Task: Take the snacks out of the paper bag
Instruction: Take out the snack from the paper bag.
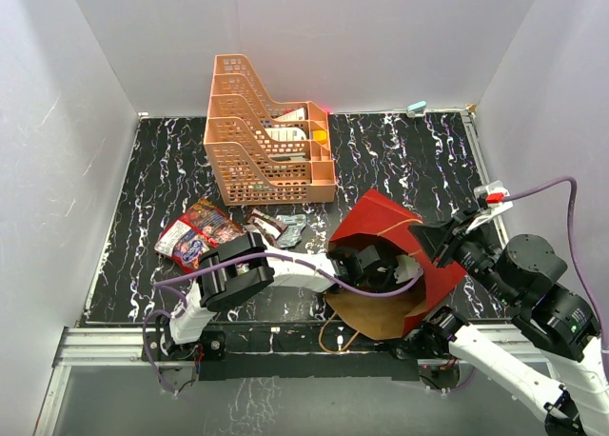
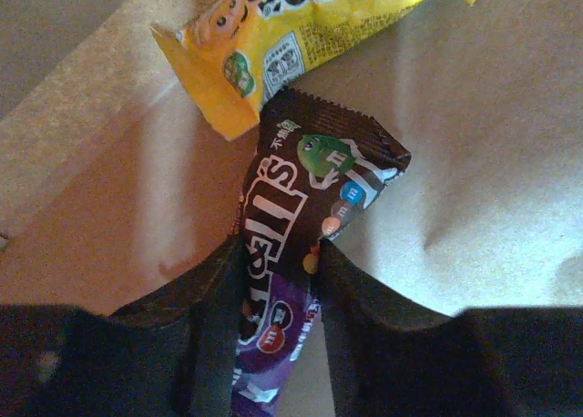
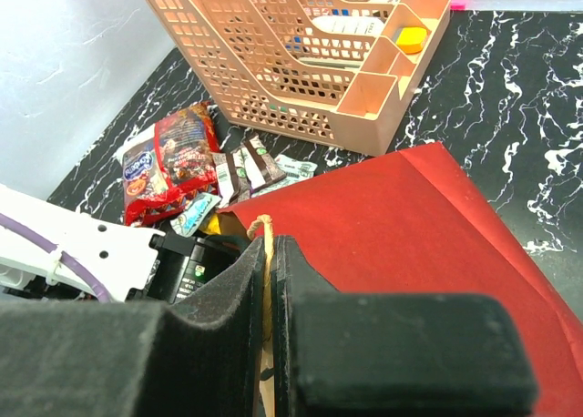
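The paper bag (image 1: 381,217) lies on its side, dark red outside, its mouth toward the arms. My left gripper (image 1: 366,265) reaches into it. In the left wrist view the left gripper (image 2: 278,249) is shut on a brown packet (image 2: 319,180), which is purple at one end. A yellow packet (image 2: 301,25) rests farther in on the kraft lining (image 2: 474,162). My right gripper (image 3: 271,244) is shut on the bag's cord handle (image 3: 264,226) at the rim of the red bag (image 3: 410,226). In the top view the right gripper (image 1: 440,244) is at the bag's right edge.
A large red snack bag (image 1: 195,231) and a few small packets (image 1: 276,228) lie on the black marbled table left of the bag. The orange tray rack (image 1: 262,136) stands behind them. White walls close in the table on three sides.
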Available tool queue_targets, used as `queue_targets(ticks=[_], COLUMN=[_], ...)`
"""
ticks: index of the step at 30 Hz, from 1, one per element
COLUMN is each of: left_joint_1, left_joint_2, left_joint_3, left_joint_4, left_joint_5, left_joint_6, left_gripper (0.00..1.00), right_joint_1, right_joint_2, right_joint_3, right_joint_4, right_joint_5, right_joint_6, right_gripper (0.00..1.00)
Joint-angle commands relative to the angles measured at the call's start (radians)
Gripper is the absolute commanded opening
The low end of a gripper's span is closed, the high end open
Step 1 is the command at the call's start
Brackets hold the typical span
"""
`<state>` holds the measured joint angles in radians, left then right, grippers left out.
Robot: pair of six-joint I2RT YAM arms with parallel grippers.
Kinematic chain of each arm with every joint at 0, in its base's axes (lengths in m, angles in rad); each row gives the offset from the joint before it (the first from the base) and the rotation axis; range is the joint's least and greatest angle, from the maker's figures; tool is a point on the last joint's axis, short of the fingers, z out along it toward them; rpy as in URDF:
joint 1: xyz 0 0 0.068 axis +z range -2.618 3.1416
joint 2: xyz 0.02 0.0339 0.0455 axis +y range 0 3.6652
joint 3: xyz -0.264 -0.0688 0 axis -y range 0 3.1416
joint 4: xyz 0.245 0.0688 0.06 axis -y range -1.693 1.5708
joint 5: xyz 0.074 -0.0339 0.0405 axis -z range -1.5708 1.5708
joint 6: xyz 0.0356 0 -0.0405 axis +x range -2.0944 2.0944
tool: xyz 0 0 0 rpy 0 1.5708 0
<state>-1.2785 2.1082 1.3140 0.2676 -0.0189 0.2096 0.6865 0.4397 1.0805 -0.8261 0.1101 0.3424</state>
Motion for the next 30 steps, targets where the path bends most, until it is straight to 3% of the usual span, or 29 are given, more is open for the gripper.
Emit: queue_targets(ticks=[1, 6, 18, 30], left_joint_1=[0.011, 0.009, -0.033, -0.096], left_joint_2=[0.000, -0.049, -0.245, -0.541], left_joint_3=[-0.019, -0.034, -0.086, -0.202], left_joint_4=[-0.114, -0.118, -0.190, -0.268], left_joint_5=[-0.021, 0.000, -0.018, -0.061], left_joint_6=[0.011, 0.011, -0.036, -0.097], left_gripper=[0.28, 0.15, 0.00, 0.00], right_joint_1=[0.005, 0.005, 0.005, 0.005], right_joint_2=[-0.019, -0.019, -0.027, -0.105], right_joint_3=[-0.021, -0.027, -0.059, -0.154], right_joint_4=[0.057, 0.065, 0.075, 0.097], right_joint_5=[0.026, 0.034, 0.150, 0.268], right_joint_6=[0.001, 0.004, 0.063, 0.142], right_gripper=[0.07, 0.07, 0.07, 0.07])
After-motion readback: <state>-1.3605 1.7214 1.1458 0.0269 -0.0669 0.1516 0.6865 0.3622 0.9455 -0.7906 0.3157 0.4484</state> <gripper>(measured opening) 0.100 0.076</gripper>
